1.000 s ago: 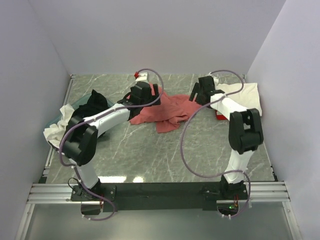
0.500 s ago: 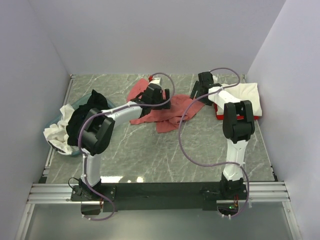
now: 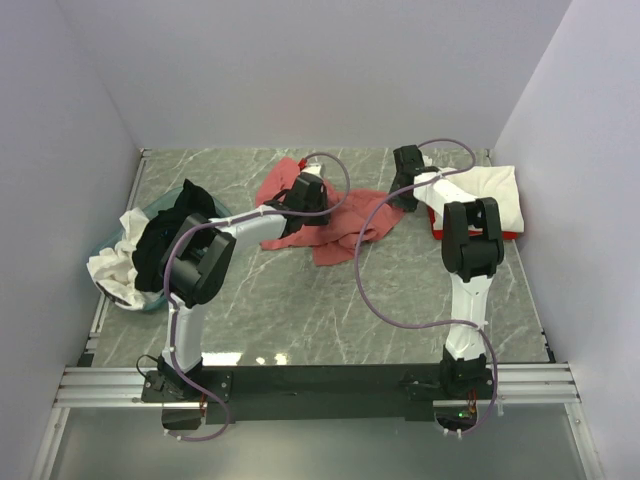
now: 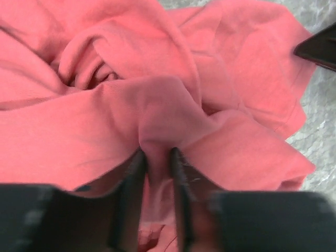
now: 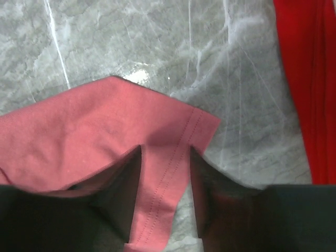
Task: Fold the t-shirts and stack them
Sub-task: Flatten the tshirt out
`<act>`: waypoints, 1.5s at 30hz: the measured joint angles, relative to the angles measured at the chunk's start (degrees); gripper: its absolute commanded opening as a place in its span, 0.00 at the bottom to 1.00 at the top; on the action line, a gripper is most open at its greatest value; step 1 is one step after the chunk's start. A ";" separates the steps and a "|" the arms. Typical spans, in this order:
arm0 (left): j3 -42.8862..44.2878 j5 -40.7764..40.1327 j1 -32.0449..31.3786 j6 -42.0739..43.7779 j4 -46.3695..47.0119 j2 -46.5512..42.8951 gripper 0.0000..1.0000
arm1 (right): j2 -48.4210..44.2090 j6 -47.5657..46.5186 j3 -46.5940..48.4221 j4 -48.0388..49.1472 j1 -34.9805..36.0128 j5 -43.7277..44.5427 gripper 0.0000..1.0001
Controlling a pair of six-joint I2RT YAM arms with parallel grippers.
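The salmon-pink t-shirt point(image 3: 340, 225) lies crumpled at the back middle of the table. My left gripper point(image 3: 305, 193) is down on its left part. In the left wrist view that gripper point(image 4: 156, 153) is shut on a raised fold of the pink cloth point(image 4: 105, 131). My right gripper point(image 3: 405, 190) is at the shirt's right end. In the right wrist view its jaws point(image 5: 165, 152) stand open astride a flat hemmed corner of the pink shirt point(image 5: 79, 136). A cream-white t-shirt point(image 3: 495, 190) lies on a red t-shirt point(image 3: 440, 228) at the right.
A teal basin point(image 3: 158, 206) at the left edge holds a black t-shirt point(image 3: 175, 215) and a white one point(image 3: 115, 265). The red cloth point(image 5: 304, 79) lies close to the right of my right gripper. White walls stand at the back and both sides.
My left arm has reached further over the pink shirt and its jaws have shut on a fold. The right jaws have narrowed around the hem corner.
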 measured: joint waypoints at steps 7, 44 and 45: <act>-3.54 0.07 -0.02 0.11 1.16 -0.07 0.01 | 1.79 -0.94 3.13 -2.19 0.00 -0.15 0.10; -43.21 -18.38 0.15 -6.36 -14.47 -58.45 0.01 | -9.27 -3.65 -10.21 0.04 0.55 -6.67 0.65; -43.21 -18.38 0.15 -6.36 -14.56 -58.60 0.01 | -8.48 -3.65 -9.84 0.09 0.57 -7.21 0.65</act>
